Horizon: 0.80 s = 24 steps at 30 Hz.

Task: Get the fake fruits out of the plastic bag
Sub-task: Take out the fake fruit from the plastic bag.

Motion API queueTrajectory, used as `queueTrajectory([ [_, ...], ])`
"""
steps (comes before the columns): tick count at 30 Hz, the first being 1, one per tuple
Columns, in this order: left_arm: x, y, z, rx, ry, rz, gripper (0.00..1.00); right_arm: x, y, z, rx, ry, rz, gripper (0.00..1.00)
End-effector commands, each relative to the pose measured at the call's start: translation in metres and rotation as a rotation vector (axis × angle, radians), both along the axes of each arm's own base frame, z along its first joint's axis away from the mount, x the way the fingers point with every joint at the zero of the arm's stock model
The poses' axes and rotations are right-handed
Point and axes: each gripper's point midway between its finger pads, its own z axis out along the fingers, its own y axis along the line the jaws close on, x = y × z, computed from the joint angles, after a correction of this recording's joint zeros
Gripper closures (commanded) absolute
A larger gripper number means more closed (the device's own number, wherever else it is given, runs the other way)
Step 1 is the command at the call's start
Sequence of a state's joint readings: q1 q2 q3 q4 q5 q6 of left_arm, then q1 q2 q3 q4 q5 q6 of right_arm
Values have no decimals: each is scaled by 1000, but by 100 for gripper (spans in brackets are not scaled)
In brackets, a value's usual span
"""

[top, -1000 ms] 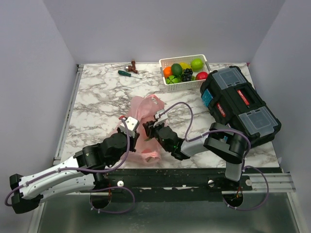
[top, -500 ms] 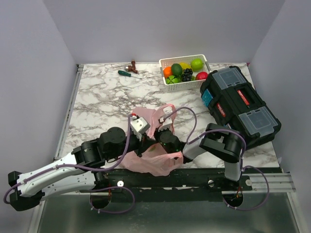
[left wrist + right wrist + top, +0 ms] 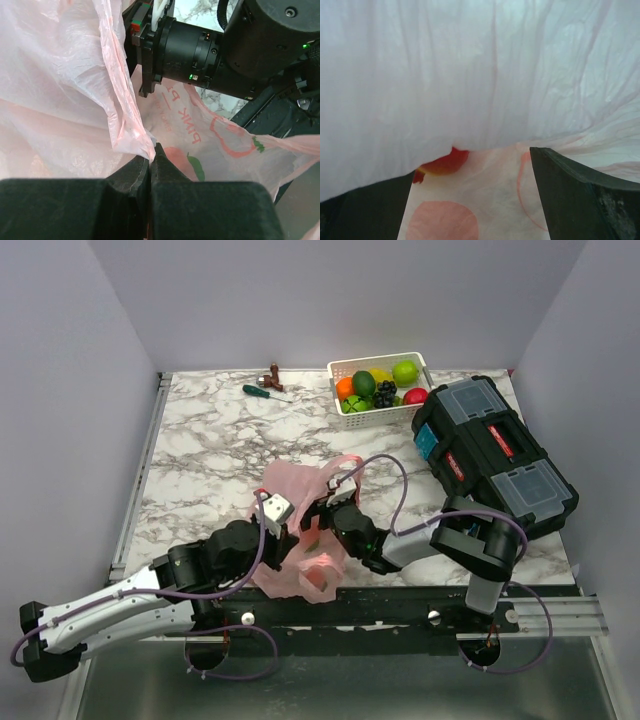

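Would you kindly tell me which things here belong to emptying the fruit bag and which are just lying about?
Job: plastic bag, pinched by the shut left gripper; open right gripper at it; red thing under its fold, likely a fruit; fake fruits in the white basket.
Lying about: green-handled screwdriver; small brown object; black toolbox.

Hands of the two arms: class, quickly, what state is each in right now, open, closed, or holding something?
Left hand: closed, pinching a fold of the plastic bag.
Right hand: open, gripping nothing.

Crumpled pink plastic bag; red fruit inside.
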State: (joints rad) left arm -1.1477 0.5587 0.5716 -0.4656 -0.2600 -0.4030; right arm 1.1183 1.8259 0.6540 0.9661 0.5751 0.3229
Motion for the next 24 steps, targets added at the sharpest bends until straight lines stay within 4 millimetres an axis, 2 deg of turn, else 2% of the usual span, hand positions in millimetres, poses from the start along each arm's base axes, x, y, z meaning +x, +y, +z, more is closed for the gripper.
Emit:
queueTrajectory([
  [1,6,8,6,-27,-15,64,100,10,2,15,-55,-67,-29,1],
  [7,2,6,9,-20,-15,32,100,2,43,5,8,-52,117,0],
  [13,1,6,9,-20,-16,20,100,-1,70,7,82,-75,203,0],
  [19,-2,0,12,-20,-9,-6,100,16,96,-5,76,-85,183,0],
  [24,0,-3,16,-25,-14,-8,100,38,94,-22,39,-69,50,2],
])
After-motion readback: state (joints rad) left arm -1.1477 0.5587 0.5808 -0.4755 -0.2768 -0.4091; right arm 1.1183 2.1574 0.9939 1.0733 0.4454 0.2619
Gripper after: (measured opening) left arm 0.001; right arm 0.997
